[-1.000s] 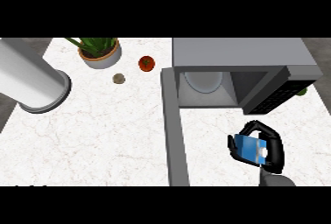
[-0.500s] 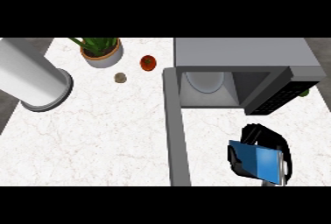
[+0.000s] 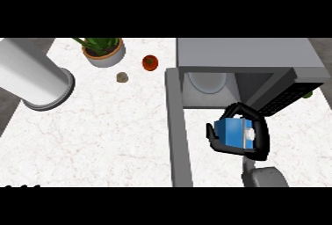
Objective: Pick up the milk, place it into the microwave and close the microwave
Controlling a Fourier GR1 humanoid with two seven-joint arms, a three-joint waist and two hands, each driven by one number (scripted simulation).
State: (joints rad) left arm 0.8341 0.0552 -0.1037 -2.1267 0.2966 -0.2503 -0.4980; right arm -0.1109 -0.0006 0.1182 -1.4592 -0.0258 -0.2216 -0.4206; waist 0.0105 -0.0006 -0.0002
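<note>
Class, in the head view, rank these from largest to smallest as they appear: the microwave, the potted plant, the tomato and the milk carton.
1. Microwave
2. Potted plant
3. Milk carton, though the right hand hides part and it is raised nearer the camera, so 2 and 3 are unsure
4. Tomato

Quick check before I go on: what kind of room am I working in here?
Most likely a kitchen: a white marble-look counter carries an open microwave, a potted plant and a tomato, while the right hand holds a blue milk carton before the oven's opening.
</note>
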